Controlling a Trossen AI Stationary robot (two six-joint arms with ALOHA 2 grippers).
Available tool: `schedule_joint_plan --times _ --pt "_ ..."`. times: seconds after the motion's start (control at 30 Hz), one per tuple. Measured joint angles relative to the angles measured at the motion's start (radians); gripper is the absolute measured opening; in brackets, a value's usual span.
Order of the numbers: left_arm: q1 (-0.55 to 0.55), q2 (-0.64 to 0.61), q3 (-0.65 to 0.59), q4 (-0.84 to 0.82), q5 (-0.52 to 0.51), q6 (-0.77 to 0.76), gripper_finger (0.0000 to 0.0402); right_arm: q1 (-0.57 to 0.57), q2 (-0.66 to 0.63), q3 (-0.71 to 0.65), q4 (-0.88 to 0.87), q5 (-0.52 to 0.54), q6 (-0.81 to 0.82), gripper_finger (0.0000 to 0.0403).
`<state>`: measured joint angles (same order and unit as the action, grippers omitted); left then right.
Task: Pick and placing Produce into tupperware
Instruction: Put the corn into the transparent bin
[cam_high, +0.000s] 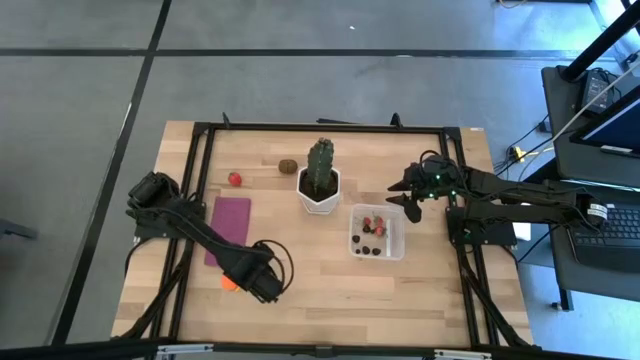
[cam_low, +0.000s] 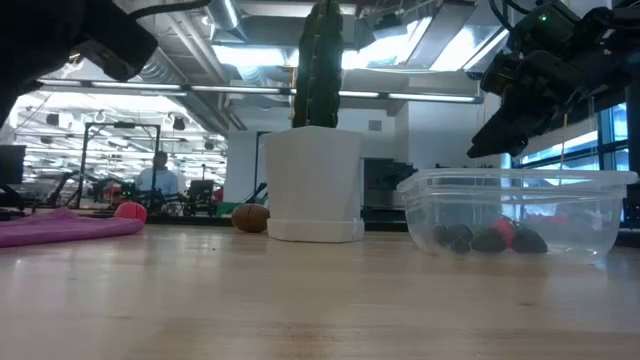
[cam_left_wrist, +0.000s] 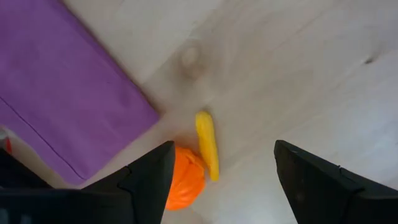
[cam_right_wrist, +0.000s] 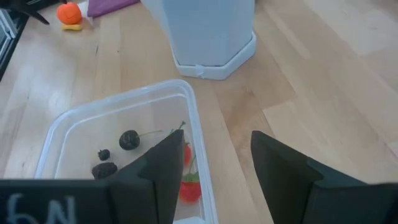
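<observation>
Wooden bench (cam_high: 330, 300) under both arms. Left gripper (cam_left_wrist: 217, 180) hangs over the near-left bench, jaws apart, straddling an orange piece (cam_left_wrist: 185, 177) and a yellow piece (cam_left_wrist: 207, 144) just off the purple mat (cam_left_wrist: 68, 93). Both look light, hard, smooth plastic, likely to roll or slip; pinch the orange across its middle. Right gripper (cam_right_wrist: 214, 171) hovers above the tupperware (cam_high: 377, 232), jaws apart, empty; red and dark berries lie inside. Cactus pot (cam_high: 320, 188) stands beside it. Red piece (cam_high: 234, 179) and kiwi (cam_high: 287, 166) lie at the far side.
</observation>
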<state>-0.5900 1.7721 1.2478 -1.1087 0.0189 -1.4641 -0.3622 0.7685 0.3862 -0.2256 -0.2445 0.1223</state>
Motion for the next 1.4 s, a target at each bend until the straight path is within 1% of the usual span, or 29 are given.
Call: schedule_joint_plan --times 0.37,0.63,0.83,0.93,1.13,1.4 --pt "0.003 0.000 -0.063 0.007 0.006 0.006 0.0247 0.000 0.000 0.000 -0.001 0.000 0.000 0.0188" --pt "0.016 0.000 -0.118 0.121 0.007 0.008 0.0241 0.000 0.000 0.000 -0.001 0.000 0.000 0.0188" --pt "0.034 0.001 -0.162 0.134 0.039 0.007 0.0233 0.000 0.000 0.000 -0.002 0.000 0.003 0.0188" --pt "0.041 0.001 -0.169 0.152 0.072 0.007 0.0227 0.000 0.000 0.000 -0.002 0.000 0.003 0.0188" --pt "0.043 0.001 -0.200 0.239 0.077 0.008 0.0211 0.000 0.000 0.000 -0.002 0.000 0.002 0.0188" --pt "0.043 0.001 -0.208 0.244 0.106 0.007 0.0188 0.000 0.000 0.000 -0.002 0.000 0.000 0.0188"
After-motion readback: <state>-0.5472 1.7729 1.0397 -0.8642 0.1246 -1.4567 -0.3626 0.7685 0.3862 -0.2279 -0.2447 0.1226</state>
